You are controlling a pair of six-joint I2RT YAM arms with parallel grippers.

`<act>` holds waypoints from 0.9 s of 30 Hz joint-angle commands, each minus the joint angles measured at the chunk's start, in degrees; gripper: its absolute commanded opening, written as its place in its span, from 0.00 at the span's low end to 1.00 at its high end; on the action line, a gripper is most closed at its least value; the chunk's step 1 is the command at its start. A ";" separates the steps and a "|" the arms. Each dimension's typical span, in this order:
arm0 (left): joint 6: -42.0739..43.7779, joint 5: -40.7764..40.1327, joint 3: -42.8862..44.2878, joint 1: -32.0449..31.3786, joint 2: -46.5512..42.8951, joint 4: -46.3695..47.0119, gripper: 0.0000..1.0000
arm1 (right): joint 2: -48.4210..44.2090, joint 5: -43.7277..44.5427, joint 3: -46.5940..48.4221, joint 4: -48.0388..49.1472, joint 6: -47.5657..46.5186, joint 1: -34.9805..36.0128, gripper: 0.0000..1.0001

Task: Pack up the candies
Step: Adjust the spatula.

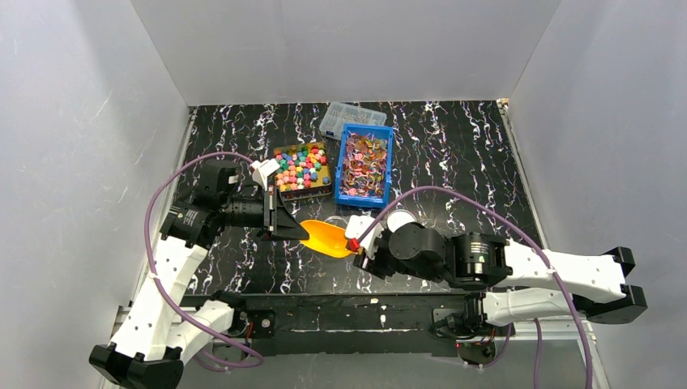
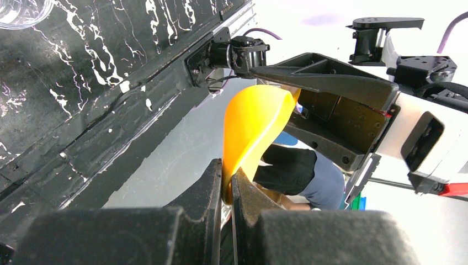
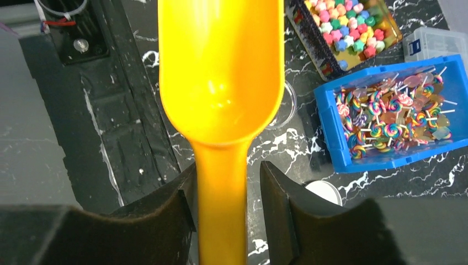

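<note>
Left hand (image 2: 227, 185) clamped on orange scoop (image 3: 221, 77) rim, right hand (image 3: 228, 187) apart around its handle; if left releases before right closes, scoop drops to tabletop (image 1: 454, 162)

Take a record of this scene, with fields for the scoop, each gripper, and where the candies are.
scoop: yellow scoop, bowl empty, between the two arms
left gripper: shut on the rim of the scoop's bowl
right gripper: jaws either side of the scoop's handle, gap on one side, not clamped
chunky candies: in a tray beyond the scoop
lollipops: in a blue bin, right of the tray
clear compartment box: behind the blue bin
</note>
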 commanded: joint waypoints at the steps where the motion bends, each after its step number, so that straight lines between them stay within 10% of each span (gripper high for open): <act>1: -0.85 3.48 -0.53 -0.04 -1.64 0.59 0.00 | -4.26 -0.84 -2.36 8.08 -1.25 0.35 0.49; 19: -2.61 4.35 -1.87 -0.04 -2.01 2.13 0.00 | -4.70 -3.93 -5.16 16.14 -2.81 0.35 0.44; 27: -2.51 4.30 -2.89 0.01 -2.20 2.13 0.00 | -5.25 -5.59 -5.65 18.20 -3.14 0.35 0.11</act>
